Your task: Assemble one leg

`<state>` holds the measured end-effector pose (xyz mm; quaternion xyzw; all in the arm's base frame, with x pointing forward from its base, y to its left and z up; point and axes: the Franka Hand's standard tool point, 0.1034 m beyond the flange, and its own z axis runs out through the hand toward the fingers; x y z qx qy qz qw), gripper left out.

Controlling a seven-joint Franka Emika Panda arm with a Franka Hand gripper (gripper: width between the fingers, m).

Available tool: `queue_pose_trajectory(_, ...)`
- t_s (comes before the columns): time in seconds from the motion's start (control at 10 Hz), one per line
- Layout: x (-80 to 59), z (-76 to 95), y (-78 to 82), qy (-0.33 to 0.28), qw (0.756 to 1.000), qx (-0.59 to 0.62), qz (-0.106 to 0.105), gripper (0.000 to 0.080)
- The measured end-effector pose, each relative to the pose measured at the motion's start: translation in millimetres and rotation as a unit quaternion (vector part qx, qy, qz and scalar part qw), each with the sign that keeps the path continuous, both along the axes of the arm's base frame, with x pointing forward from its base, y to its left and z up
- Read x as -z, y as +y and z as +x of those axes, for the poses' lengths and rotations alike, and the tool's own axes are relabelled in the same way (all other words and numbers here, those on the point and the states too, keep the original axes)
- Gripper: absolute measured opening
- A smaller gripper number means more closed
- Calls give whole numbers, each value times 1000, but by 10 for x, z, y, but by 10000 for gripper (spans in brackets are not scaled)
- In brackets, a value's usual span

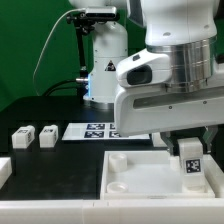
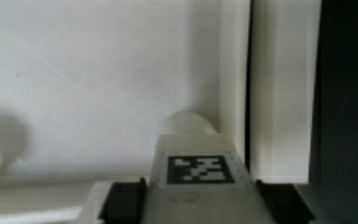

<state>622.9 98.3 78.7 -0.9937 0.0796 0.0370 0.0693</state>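
My gripper [image 1: 189, 158] is shut on a small white leg [image 1: 190, 161] whose black-and-white tag faces the camera. It holds the leg upright over the near right corner of the large white square tray-like piece [image 1: 140, 176]. In the wrist view the leg [image 2: 199, 160] sits between the two dark fingers [image 2: 130, 198], tag showing, its rounded end pointing at the white piece's surface [image 2: 87, 90]. Two more legs [image 1: 21, 137] [image 1: 47, 135] lie on the black table at the exterior view's left.
The marker board [image 1: 92, 130] lies flat behind the tray piece. Another white part [image 1: 4, 171] shows at the left edge. A white robot base [image 1: 103, 65] stands at the back before a green backdrop. The arm's big white body [image 1: 170, 80] fills the upper right.
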Motion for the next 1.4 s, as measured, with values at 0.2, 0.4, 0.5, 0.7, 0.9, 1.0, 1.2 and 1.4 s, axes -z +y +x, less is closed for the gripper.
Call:
queue_pose_trajectory(0.2, -1, 12, 54, 14, 990, 138, -5, 292)
queue_pose_trajectory(0.4, 0, 6, 122, 33, 965, 260, -9, 292)
queue_pose_trajectory(0.5, 0, 1, 165, 43, 946, 322, -12, 292)
queue_pose_trajectory(0.7, 2, -6, 211, 61, 904, 423, -15, 294)
queue_pose_trajectory(0.9, 2, -7, 216, 62, 902, 426, -15, 294)
queue_pose_trajectory(1.0, 2, -8, 221, 61, 904, 423, -15, 294)
queue_pose_trajectory(1.2, 21, -15, 212, 55, 926, 374, -13, 593)
queue_pose_trajectory(1.4, 34, -23, 199, 34, 974, 224, -6, 638)
